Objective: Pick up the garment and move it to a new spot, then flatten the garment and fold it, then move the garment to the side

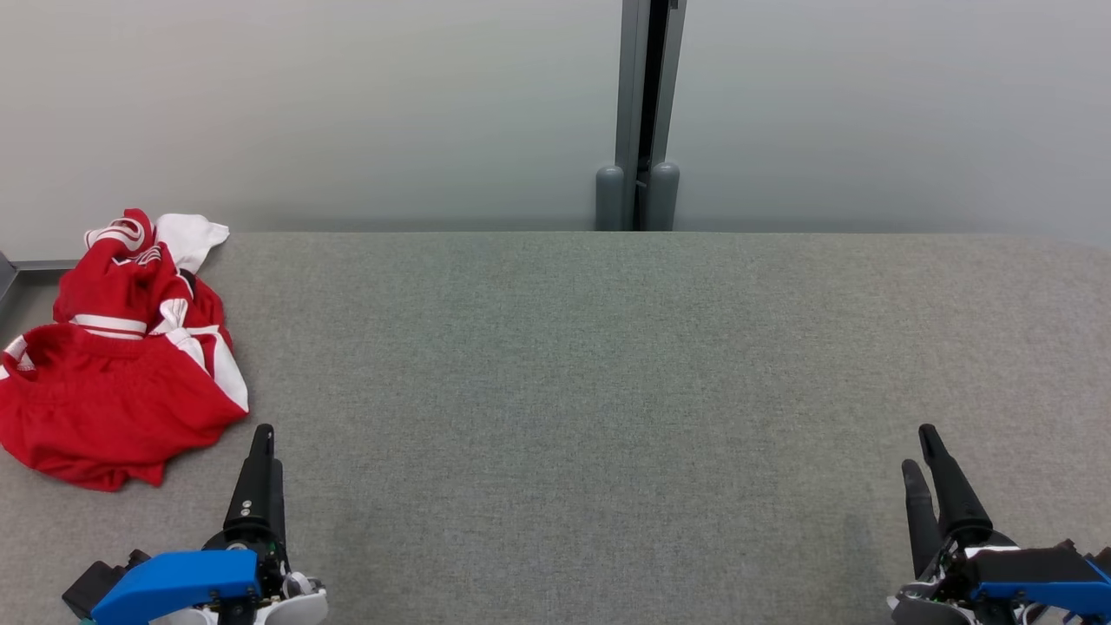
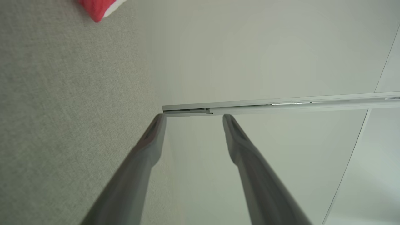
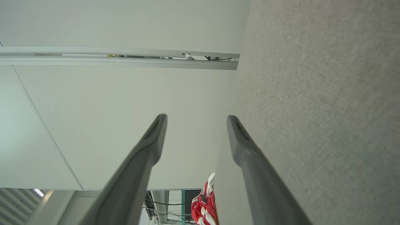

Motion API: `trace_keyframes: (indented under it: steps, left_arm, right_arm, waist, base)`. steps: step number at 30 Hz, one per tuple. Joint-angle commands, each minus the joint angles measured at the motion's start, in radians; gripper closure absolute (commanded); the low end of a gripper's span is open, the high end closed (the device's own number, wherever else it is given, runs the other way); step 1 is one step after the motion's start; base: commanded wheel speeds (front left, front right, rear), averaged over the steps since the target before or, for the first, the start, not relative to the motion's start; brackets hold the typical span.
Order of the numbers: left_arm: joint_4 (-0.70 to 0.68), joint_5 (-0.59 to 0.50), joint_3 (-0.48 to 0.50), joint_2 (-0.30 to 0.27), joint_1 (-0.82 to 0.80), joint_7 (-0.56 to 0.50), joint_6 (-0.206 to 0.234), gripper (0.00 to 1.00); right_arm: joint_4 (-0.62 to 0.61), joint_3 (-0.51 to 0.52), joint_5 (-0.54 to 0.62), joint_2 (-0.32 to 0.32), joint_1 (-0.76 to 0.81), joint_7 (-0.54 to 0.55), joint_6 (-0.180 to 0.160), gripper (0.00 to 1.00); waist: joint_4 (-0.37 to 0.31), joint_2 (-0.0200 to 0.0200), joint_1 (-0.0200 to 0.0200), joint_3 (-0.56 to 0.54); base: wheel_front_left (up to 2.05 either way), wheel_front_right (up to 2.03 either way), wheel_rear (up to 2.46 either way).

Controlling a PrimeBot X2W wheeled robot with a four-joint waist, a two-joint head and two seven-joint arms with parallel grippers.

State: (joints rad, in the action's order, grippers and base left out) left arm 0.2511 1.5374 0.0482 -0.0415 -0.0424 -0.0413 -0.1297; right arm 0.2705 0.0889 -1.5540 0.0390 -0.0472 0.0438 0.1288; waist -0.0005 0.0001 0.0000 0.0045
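The garment is red with white stripes and lies crumpled at the far left of the grey table. A corner of the garment shows at the top of the left wrist view, and the garment is small at the bottom of the right wrist view. My left gripper hovers near the front left, just right of the garment's lower edge, apart from it. Its fingers stand open and empty. At the front right my right gripper is open too, with nothing between its fingers.
A pale wall panel runs behind the table, with a grey vertical post at its middle. The table's far edge meets that wall. The felt surface spreads wide between the two grippers.
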Motion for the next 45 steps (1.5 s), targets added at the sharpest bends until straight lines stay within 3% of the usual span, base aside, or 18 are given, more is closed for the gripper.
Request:
trace_keyframes:
  steps: [1, 10, 22, 45]
  left_arm:
    - [-0.025, -0.024, -0.011, -0.007, -0.013, 0.012, 0.000, 0.00]
    - [-0.055, -0.174, -0.036, -0.008, -0.022, 0.046, 0.001, 0.00]
    - [-0.078, -0.493, -0.109, -0.008, -0.017, 0.095, 0.048, 0.00]
    - [-0.028, -0.893, -0.169, -0.009, -0.007, 0.165, 0.100, 0.00]
  right_arm:
    - [-0.025, 0.003, 0.028, 0.005, -0.003, -0.013, 0.001, 0.00]
    - [-0.044, 0.003, 0.154, 0.006, 0.004, -0.047, 0.001, 0.00]
    - [-0.089, -0.042, 0.568, 0.008, 0.028, -0.097, 0.001, 0.00]
    - [-0.047, -0.061, 0.909, 0.010, 0.038, -0.167, 0.002, 0.00]
  waist:
    - [0.000, -0.0001, 0.0000, 0.000]
    - [0.001, -0.0001, 0.0000, -0.001]
    - [0.005, -0.0001, 0.0000, 0.003]
    - [0.010, -0.0001, 0.0000, 0.005]
  base:
    - [0.00, 0.00, 0.00]
    - [0.00, 0.00, 0.00]
    - [0.00, 0.00, 0.00]
    - [0.00, 0.00, 0.00]
